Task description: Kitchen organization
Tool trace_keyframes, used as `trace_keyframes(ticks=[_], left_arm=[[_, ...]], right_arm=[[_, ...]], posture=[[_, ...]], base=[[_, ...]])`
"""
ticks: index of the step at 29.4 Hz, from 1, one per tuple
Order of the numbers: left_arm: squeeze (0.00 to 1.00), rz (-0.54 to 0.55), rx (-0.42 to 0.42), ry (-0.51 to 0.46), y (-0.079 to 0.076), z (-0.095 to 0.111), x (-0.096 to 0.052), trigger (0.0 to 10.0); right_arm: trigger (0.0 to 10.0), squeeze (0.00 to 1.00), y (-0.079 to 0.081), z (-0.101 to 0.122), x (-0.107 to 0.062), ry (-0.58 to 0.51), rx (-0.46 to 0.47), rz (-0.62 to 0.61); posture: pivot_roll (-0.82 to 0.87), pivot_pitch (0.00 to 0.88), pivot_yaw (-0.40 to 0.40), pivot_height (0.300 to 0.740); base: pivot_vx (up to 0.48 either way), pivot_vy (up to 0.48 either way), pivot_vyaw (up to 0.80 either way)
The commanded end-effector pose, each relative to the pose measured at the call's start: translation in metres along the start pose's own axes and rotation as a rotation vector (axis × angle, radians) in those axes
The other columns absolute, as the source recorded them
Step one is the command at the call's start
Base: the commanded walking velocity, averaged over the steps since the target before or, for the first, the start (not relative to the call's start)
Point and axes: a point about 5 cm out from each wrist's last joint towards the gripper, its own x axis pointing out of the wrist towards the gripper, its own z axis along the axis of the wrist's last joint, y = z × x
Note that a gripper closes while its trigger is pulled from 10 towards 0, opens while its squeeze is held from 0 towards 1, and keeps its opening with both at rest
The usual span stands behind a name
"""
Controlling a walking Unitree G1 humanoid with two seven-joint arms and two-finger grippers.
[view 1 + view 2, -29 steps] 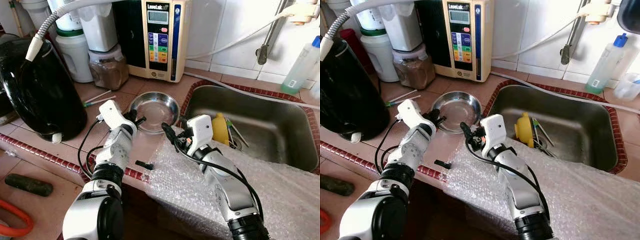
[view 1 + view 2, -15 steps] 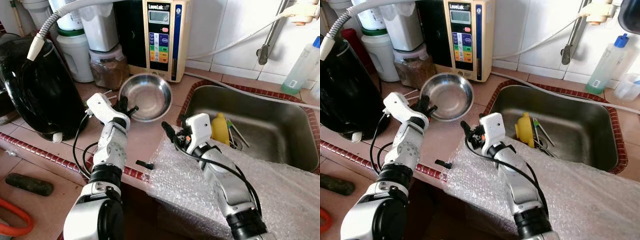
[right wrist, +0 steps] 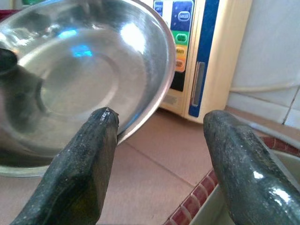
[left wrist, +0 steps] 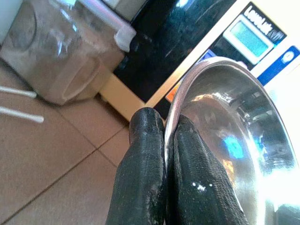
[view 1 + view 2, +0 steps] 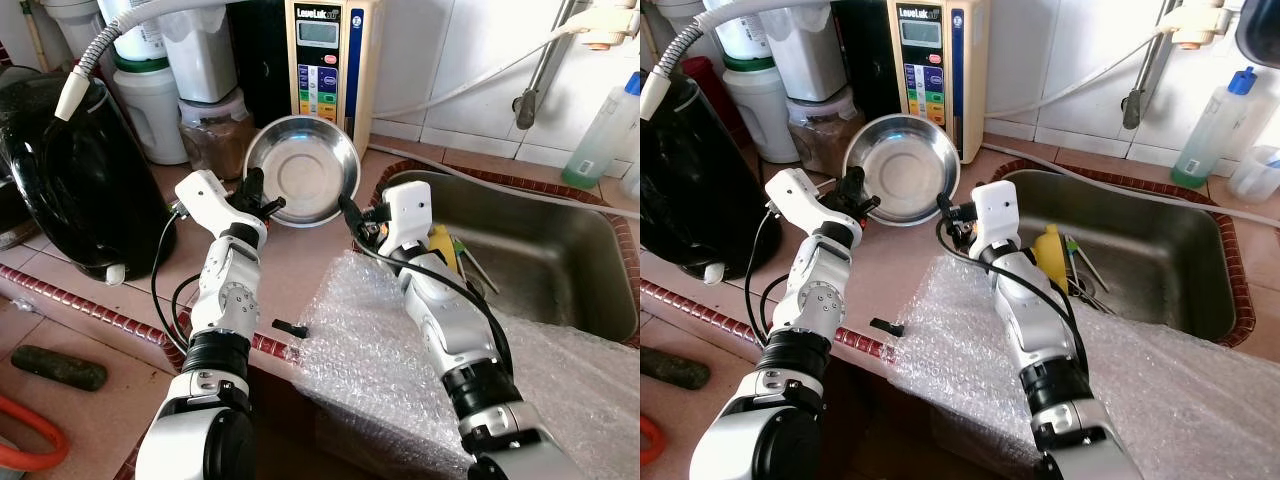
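Observation:
A round steel bowl (image 5: 303, 172) is held off the counter, tilted on edge with its inside facing me, in front of the water machine. My left gripper (image 5: 259, 203) is shut on the bowl's lower left rim; in the left wrist view both black fingers (image 4: 146, 174) pinch the rim of the bowl (image 4: 229, 140). My right gripper (image 5: 352, 213) stands open just by the bowl's lower right edge. In the right wrist view its fingers (image 3: 84, 164) are spread wide, with the bowl (image 3: 84, 79) close ahead and nothing between them.
A cream water machine (image 5: 322, 66), a jar of brown powder (image 5: 214, 127) and a big black kettle (image 5: 85, 180) line the back and left. The steel sink (image 5: 560, 290) on the right holds a yellow item (image 5: 441, 252). Bubble wrap (image 5: 400, 370) covers the counter's front edge.
The left gripper has lifted the bowl off the counter and tipped it upright. The right gripper has risen from the bubble wrap toward the bowl's right edge.

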Motion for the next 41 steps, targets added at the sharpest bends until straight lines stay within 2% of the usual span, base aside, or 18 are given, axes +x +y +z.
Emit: trace_keyframes(ticks=[1, 7, 15, 24, 28, 29, 30, 32, 33, 37, 41], left_arm=[[0.00, -0.057, -0.026, 0.014, -0.010, -0.007, -0.003, 0.0], [0.00, -0.127, -0.057, 0.031, -0.022, -0.011, -0.006, 0.0], [0.00, -0.218, -0.080, 0.075, -0.036, -0.018, -0.010, 0.0], [0.00, -0.285, -0.079, 0.119, -0.047, -0.026, -0.016, 0.0], [0.00, -0.295, -0.082, 0.131, -0.049, -0.028, -0.016, 0.0], [0.00, -0.295, -0.082, 0.131, -0.049, -0.028, -0.016, 0.0], [0.00, -0.291, -0.086, 0.141, -0.048, -0.029, -0.017, 0.0], [0.00, -0.297, -0.085, 0.143, -0.049, -0.029, -0.017, 0.0], [0.00, -0.303, -0.076, 0.154, -0.049, -0.030, -0.018, 0.0], [0.00, -0.285, -0.075, 0.165, -0.047, -0.032, -0.018, 0.0], [0.00, -0.276, -0.071, 0.167, -0.046, -0.031, -0.018, 0.0]], right_arm=[[10.0, 0.00, -0.015, 0.004, 0.002, -0.009, -0.004, -0.088], [10.0, 0.00, -0.031, 0.004, 0.006, -0.010, 0.092, -0.178], [10.0, 0.00, -0.037, 0.004, 0.010, -0.012, 0.152, -0.209], [10.0, 0.00, -0.029, 0.011, 0.016, -0.044, 0.173, -0.157], [10.0, 0.00, -0.027, 0.011, 0.017, -0.048, 0.209, -0.140], [10.0, 0.00, -0.027, 0.011, 0.017, -0.048, 0.209, -0.140], [10.0, 0.00, -0.024, 0.013, 0.018, -0.056, 0.250, -0.118], [10.0, 0.00, -0.023, 0.014, 0.018, -0.060, 0.252, -0.107], [10.0, 0.00, -0.018, 0.016, 0.018, -0.075, 0.270, -0.066], [10.0, 0.00, -0.011, 0.021, 0.019, -0.104, 0.279, -0.014], [10.0, 0.00, -0.010, 0.026, 0.015, -0.141, 0.291, 0.018]], posture=[[0.04, 0.000, 0.047, 0.740], [0.04, 0.000, 0.050, 0.740], [0.04, 0.000, 0.048, 0.740], [0.04, 0.000, 0.047, 0.740], [0.04, 0.000, 0.047, 0.740], [0.04, 0.000, 0.047, 0.740], [0.04, 0.000, 0.047, 0.740], [0.04, 0.000, 0.047, 0.740], [0.04, 0.000, 0.047, 0.740], [0.04, 0.000, 0.048, 0.740], [0.04, 0.000, 0.046, 0.740]], base=[[0.000, 0.000, 0.00], [0.000, 0.000, 0.00], [0.000, 0.000, 0.00], [0.000, 0.000, 0.00], [0.000, 0.000, 0.00], [0.000, 0.000, 0.00], [0.000, 0.000, 0.00], [0.000, 0.000, 0.00], [0.000, 0.000, 0.00], [0.000, 0.000, 0.00], [0.000, 0.000, 0.00]])
